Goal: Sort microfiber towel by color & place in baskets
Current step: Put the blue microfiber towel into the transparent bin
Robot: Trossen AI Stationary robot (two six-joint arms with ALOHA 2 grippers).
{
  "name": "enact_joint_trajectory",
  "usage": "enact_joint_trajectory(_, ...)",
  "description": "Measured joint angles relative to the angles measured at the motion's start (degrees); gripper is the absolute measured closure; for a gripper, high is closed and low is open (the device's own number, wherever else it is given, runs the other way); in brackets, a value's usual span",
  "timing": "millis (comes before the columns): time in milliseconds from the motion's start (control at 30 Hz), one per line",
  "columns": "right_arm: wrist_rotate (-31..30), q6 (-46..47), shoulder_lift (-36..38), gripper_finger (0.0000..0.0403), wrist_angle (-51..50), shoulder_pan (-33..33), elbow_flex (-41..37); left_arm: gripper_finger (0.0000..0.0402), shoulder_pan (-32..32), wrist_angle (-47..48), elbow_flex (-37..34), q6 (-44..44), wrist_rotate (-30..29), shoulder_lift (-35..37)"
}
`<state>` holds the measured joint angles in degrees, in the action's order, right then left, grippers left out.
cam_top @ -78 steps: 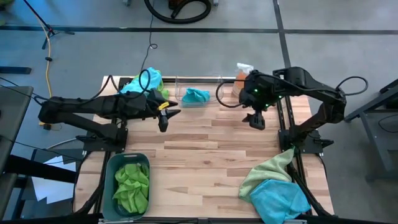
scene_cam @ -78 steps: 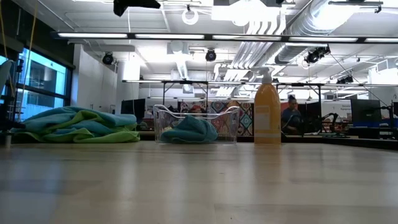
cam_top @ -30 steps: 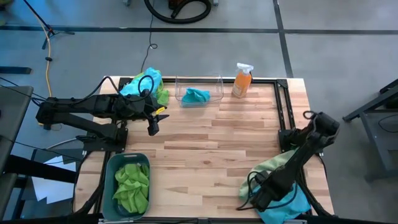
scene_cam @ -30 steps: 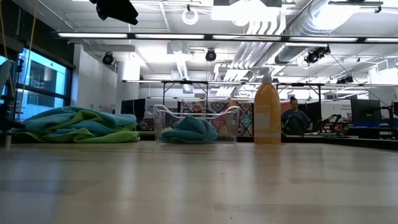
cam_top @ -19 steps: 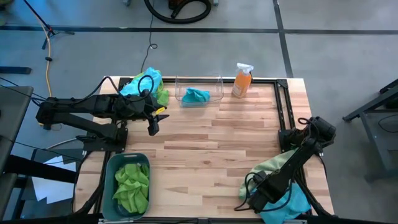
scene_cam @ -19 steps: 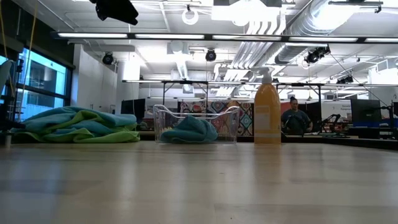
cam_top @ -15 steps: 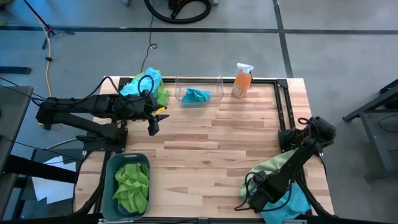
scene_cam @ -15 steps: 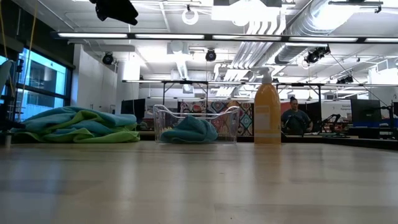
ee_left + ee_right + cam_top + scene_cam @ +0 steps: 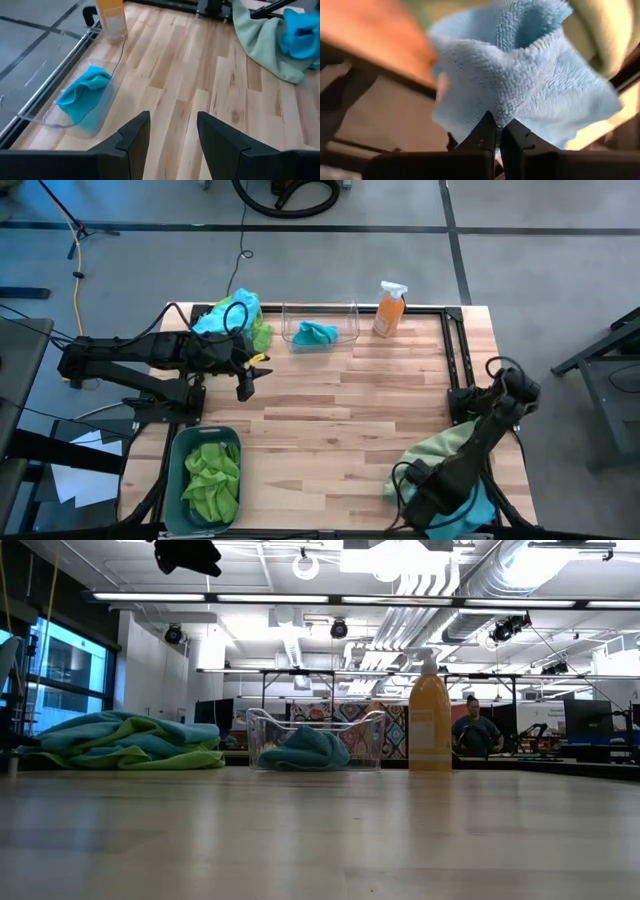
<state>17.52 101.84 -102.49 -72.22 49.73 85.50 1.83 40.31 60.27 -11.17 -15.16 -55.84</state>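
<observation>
My right gripper (image 9: 428,502) hangs over the table's near right corner, shut on a turquoise blue microfiber towel (image 9: 480,506). A lime green towel (image 9: 436,454) lies spread beside it. The clear basket (image 9: 345,317) at the far edge holds one blue towel (image 9: 315,334). The teal-grey basket (image 9: 178,458) at the near left holds green towels (image 9: 212,480). My left gripper (image 9: 172,132) hovers open above the far left part of the table, nothing between its fingers. A heap of blue and green towels (image 9: 238,314) lies at the far left corner. My right gripper pinches a bunched-up fold of the blue towel (image 9: 501,102) between its two fingers (image 9: 486,125). The fingers come from above, pointing steeply down. The cloth gathers into a puffed bundle beyond the fingertips. I cannot tell whether its lower part is on the table.
An orange spray bottle (image 9: 389,310) stands at the far edge, right of the clear basket. Dark frame rails (image 9: 458,370) run along the table's right side. The bare wood (image 9: 340,430) in the middle of the table lies between the arms.
My right gripper has moved across and down to the near right corner. The blue towel has bunched in under it, and less of it lies spread on the table than before. My left gripper has moved slightly left and down.
</observation>
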Motion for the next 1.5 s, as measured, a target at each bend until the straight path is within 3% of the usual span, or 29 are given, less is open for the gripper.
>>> enact_joint_trajectory(233, -14.4, -12.1, 0.1, 0.04, -16.6, 0.3, 21.0, 0.0248, 0.0, -3.8, 0.1, 4.4, -0.5, 0.3)
enact_joint_trajectory(400, -26.6, -26.3, 0.9, 0.0402, -16.5, -0.9, 29.5, 0.0248, 0.0, -4.6, 0.1, 5.8, -0.6, 0.3)
enact_joint_trajectory(533, -28.0, -38.9, 0.8, 0.0402, -16.9, -4.0, 29.9, 0.0248, 0.3, -4.7, 0.1, 4.7, 0.4, 0.6)
enact_joint_trajectory(700, -33.8, -50.3, 0.8, 0.0402, -12.2, -10.0, 26.3, 0.0248, 1.6, -8.8, 0.1, 1.4, 13.7, 2.9)
enact_joint_trajectory(800, -35.8, -58.1, 0.9, 0.0402, -4.3, -14.9, 23.2, 0.0248, 2.4, -9.1, 0.1, 0.8, 16.0, 4.8)
enact_joint_trajectory(900, -34.1, -65.6, 0.8, 0.0402, 7.0, -20.4, 18.8, 0.0248, 3.2, -9.1, 0.1, -0.2, 16.0, 6.9)
enact_joint_trajectory(1233, -14.9, -87.1, 0.9, 0.0403, 40.4, -38.7, 4.7, 0.0248, 4.0, -9.0, 0.1, -0.7, 12.5, 12.1)
enact_joint_trajectory(1500, -3.7, -96.3, 3.0, 0.0403, 42.2, -49.0, 3.6, 0.0248, 4.0, -11.6, 0.0, -2.2, 9.7, 9.8)
